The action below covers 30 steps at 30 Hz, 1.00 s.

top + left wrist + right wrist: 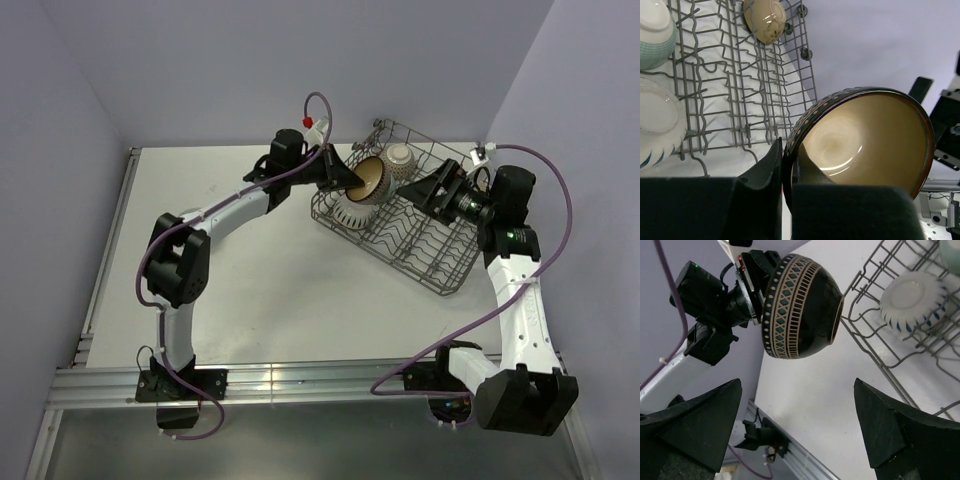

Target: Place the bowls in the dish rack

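Observation:
My left gripper (345, 178) is shut on the rim of a brown bowl (370, 178) with a tan inside (865, 135), one finger inside and one outside. The bowl hangs tilted on its side over the left end of the grey wire dish rack (420, 235). In the right wrist view its dark patterned outside (800, 305) shows above the table. A white ribbed bowl (350, 210) leans in the rack's near left corner. A cream bowl (399, 155) sits at the far end, and a pale teal bowl (652, 35) lies near it. My right gripper (418, 190) hovers open over the rack, facing the held bowl.
The rack (740, 100) stands skewed at the table's back right, close to the purple walls. Rows of upright tines (875, 330) fill its middle and right part. White table (250, 290) lies in front and to the left. An aluminium rail (300, 380) runs along the near edge.

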Each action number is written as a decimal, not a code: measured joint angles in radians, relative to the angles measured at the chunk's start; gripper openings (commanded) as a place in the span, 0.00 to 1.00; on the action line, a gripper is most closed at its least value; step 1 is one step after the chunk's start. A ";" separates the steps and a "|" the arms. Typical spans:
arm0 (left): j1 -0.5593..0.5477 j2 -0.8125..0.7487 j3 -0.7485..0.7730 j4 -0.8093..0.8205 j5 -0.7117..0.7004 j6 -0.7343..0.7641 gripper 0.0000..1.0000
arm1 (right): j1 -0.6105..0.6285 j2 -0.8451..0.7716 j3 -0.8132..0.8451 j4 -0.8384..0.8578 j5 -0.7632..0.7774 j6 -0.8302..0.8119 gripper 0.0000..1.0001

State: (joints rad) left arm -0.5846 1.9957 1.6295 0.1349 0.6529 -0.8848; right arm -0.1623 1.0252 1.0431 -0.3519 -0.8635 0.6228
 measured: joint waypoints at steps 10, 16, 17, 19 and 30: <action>-0.051 0.018 0.024 0.046 -0.022 -0.027 0.00 | 0.103 0.016 -0.063 0.121 0.095 0.152 1.00; -0.062 0.018 0.024 0.081 -0.016 -0.050 0.00 | 0.119 0.041 -0.068 0.175 0.109 0.165 0.94; -0.063 0.018 0.024 0.089 -0.014 -0.055 0.00 | 0.119 0.046 -0.069 0.179 0.110 0.165 0.94; -0.063 0.018 0.024 0.096 -0.012 -0.060 0.00 | 0.119 0.059 -0.070 0.184 0.108 0.172 0.93; -0.063 0.019 0.003 0.122 -0.010 -0.084 0.00 | 0.121 0.074 -0.100 0.275 0.075 0.187 0.70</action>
State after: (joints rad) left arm -0.6472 2.0148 1.6321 0.2569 0.6426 -0.9684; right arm -0.0418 1.0988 0.9436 -0.0765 -0.7883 0.8101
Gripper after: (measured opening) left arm 0.081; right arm 0.793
